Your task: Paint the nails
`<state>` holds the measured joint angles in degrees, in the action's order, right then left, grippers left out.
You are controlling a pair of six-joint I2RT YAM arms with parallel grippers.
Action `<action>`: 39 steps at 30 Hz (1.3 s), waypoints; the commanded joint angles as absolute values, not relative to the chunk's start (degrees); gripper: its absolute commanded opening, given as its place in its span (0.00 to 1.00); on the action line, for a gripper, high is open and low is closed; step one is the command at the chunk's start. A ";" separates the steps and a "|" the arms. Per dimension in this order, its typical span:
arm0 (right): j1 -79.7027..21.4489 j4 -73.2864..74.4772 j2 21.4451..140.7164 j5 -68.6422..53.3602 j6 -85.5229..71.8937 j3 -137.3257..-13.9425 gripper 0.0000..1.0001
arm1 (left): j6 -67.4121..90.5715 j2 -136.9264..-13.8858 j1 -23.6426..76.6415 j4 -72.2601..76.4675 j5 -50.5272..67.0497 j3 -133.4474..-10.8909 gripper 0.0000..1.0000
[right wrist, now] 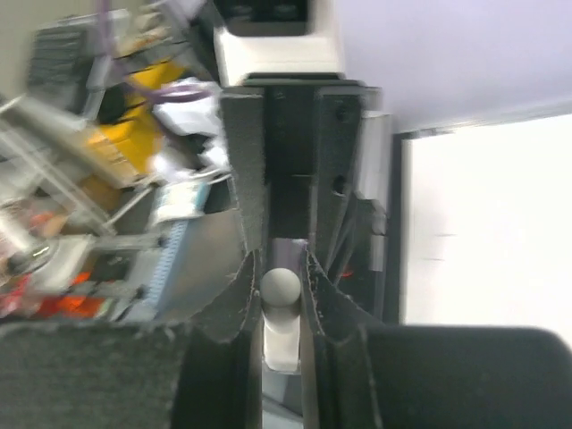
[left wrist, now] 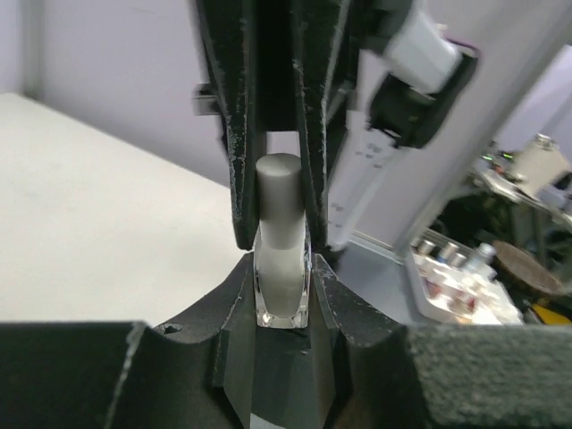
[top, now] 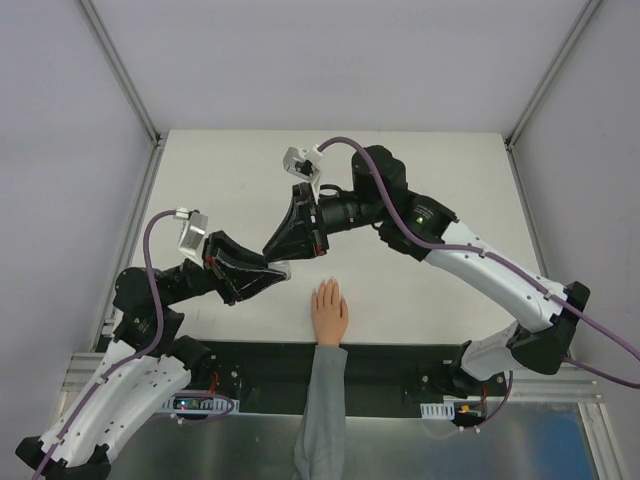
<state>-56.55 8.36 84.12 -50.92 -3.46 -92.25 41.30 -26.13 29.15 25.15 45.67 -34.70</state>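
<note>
Left jaws clamp bottle (left wrist: 281,299); right jaws pinch its cap (right wrist: 280,286) (mannequin hand (top: 329,312) lies nearby).

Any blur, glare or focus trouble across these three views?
Top external: sharp and evenly lit; the white table is bright but not blown out. Left wrist: the bottle and its cap are crisp, while the clutter behind is soft. Right wrist: the background is smeared, the cap is fairly sharp, and the table is washed to plain white.

The nails (top: 326,287), barely distinct, tip a peach, grey-sleeved mannequin hand (top: 329,312) lying flat.
</note>
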 commanded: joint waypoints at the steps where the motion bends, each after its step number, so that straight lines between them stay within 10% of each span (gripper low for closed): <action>1: -68.12 21.94 76.92 -13.59 7.42 -92.02 0.01 | 28.85 -25.22 28.65 15.05 31.33 -40.85 0.00; 3: -76.52 26.10 76.73 31.17 8.09 -90.89 0.01 | 24.02 -27.15 28.65 12.23 24.19 -42.01 0.00; 7: -82.70 23.64 77.08 46.49 2.48 -88.24 0.01 | 21.36 -33.91 28.74 14.05 18.90 -43.76 0.00; 13: -81.48 22.59 78.84 33.32 3.16 -92.28 0.04 | 24.61 -40.08 29.00 19.33 22.40 -42.98 0.00; 21: -64.82 22.69 74.01 -17.14 6.41 -90.09 0.63 | 29.34 -31.65 29.00 20.12 35.85 -37.55 0.00; 26: -59.07 18.56 75.23 -45.33 7.04 -90.26 0.76 | 33.83 -24.70 29.00 21.97 42.27 -33.84 0.00; 39: -56.16 2.90 84.55 -59.85 -6.06 -93.69 0.45 | 37.88 -25.93 29.00 27.86 52.38 -35.16 0.00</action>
